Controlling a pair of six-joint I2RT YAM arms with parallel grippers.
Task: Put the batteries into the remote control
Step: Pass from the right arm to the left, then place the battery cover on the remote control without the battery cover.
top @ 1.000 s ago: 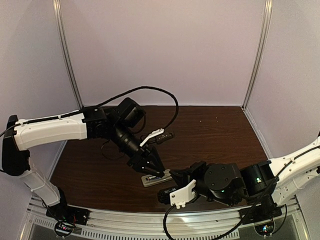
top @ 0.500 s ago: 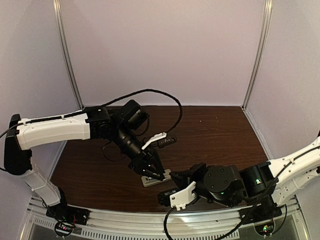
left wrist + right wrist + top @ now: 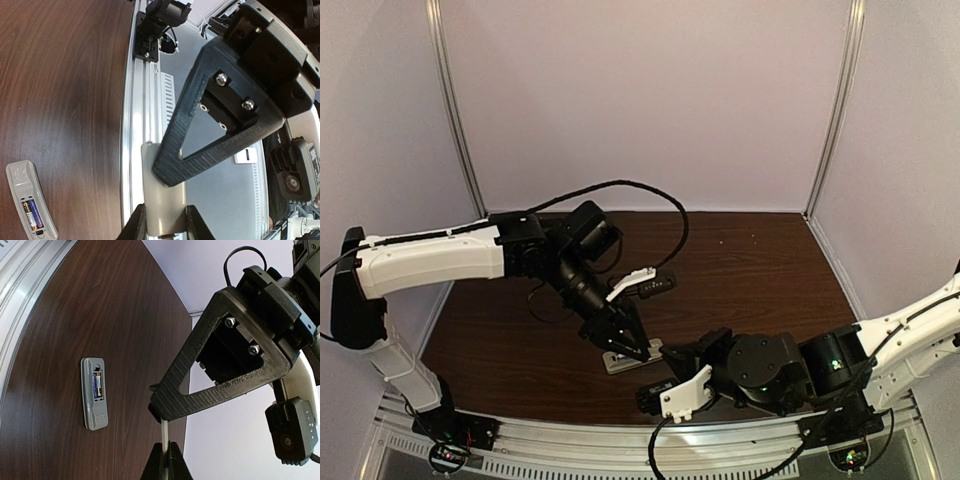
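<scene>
The remote control (image 3: 94, 392) lies back-up on the dark wood table, its battery bay open. The two batteries (image 3: 97, 386) sit side by side inside it, one blue-purple. They also show in the left wrist view (image 3: 32, 214). Both grippers meet high above the remote (image 3: 632, 358) and hold one thin whitish battery cover (image 3: 165, 200). My left gripper (image 3: 165, 222) grips the cover by its side edges. My right gripper (image 3: 166, 452) pinches its flat faces, so the cover appears edge-on (image 3: 163, 432). In the top view the left gripper (image 3: 628, 345) hides part of the remote, with the right gripper (image 3: 672, 358) beside it.
A metal rail (image 3: 132, 125) runs along the table's near edge, close to the remote. A black cable (image 3: 620, 185) loops above the left arm. Pale walls close in the table (image 3: 750, 260) at the back and on both sides.
The left arm has shifted slightly right and nearer, down over the remote. The right arm has barely moved.
</scene>
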